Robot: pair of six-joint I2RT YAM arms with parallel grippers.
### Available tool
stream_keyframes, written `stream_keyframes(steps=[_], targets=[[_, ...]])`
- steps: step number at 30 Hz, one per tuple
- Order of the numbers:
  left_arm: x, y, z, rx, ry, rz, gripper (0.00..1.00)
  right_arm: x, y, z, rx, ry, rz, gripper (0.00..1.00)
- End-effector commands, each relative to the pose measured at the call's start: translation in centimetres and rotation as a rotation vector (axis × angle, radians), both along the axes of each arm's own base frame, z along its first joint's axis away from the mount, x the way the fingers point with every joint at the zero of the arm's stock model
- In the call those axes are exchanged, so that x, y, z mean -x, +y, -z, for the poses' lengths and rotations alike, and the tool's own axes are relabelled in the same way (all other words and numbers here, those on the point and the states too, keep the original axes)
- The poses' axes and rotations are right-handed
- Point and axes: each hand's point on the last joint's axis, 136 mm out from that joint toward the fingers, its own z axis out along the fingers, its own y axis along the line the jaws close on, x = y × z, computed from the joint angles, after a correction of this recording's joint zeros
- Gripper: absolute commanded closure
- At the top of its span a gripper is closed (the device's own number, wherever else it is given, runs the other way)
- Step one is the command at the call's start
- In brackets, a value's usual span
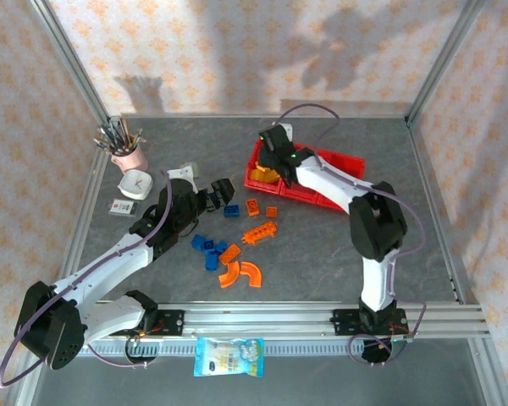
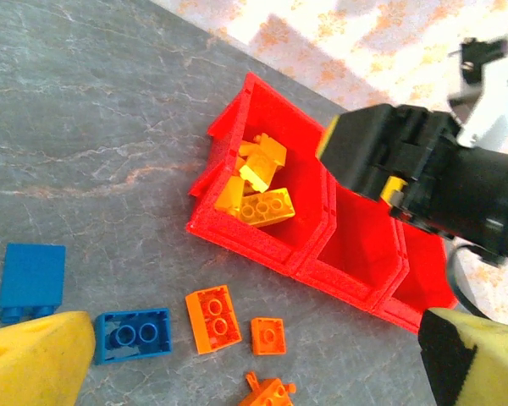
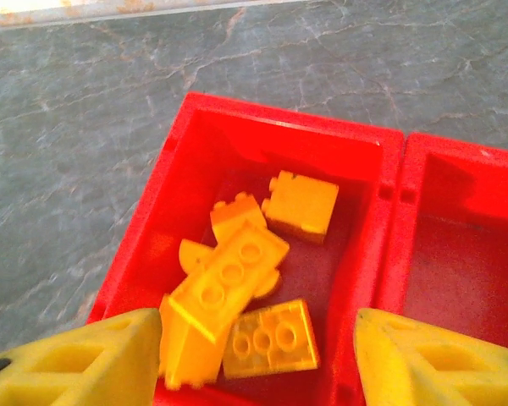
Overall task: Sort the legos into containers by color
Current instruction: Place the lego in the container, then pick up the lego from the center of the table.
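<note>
Legos are lying in two lots: one sorted, one waiting. Yellow legos, a handful, are sitting heaped in the left-end compartment of the red tray, one long brick resting tilted on top of the pile.

My right claw is hanging directly over that heap, fingers spread wide, nothing pinched between them. Reading this as a yellow drop-off finishing.

Middle compartment is showing bare red floor. The far-end one is partly hiding behind my right arm, so I am not judging its contents.

Blue legos and orange legos are lying loose on the table, near the tray's front wall and trailing toward my bases; the two orange arcs are lying nearest.

My left claw is hovering over that scatter, fingers wide apart, holding nothing.

Judging progress: yellow is looking about finished, blue and orange are not yet begun. Roughly a third in, most of the carrying remaining.
</note>
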Motion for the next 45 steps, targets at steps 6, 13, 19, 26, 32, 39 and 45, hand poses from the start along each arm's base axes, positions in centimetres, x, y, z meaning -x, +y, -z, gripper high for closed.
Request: stream_keyframes(steps=[6, 13, 19, 26, 32, 39, 45], targets=[[0.8, 1.0, -0.2, 0.006, -0.022, -0.012, 0.01, 6.4, 2.2, -0.9, -0.045, 0.012, -0.11, 0.35], [2.1, 2.2, 1.2, 0.021, 0.0, -0.056, 0.01, 10.1, 5.0, 2.2, -0.055, 0.067, -0.182, 0.33], [2.8, 3.1, 1.7, 0.012, 0.009, -0.087, 0.01, 11.3, 7.0, 5.6, -0.002, 0.109, -0.212, 0.31], [3.2, 3.8, 1.6, 0.002, 0.002, -0.105, 0.01, 9.9, 6.7, 8.4, 0.115, 0.121, -0.155, 0.32], [3.3, 3.9, 2.1, -0.004, 0.008, -0.11, 0.01, 8.8, 6.7, 10.1, 0.174, 0.13, -0.153, 0.39], [3.3, 4.0, 2.1, -0.012, 0.006, -0.112, 0.01, 8.0, 7.1, 11.3, 0.171, 0.156, -0.16, 0.5], [3.2, 3.9, 2.2, -0.01, 0.007, -0.108, 0.01, 8.0, 7.4, 12.0, 0.166, 0.179, -0.174, 0.57]])
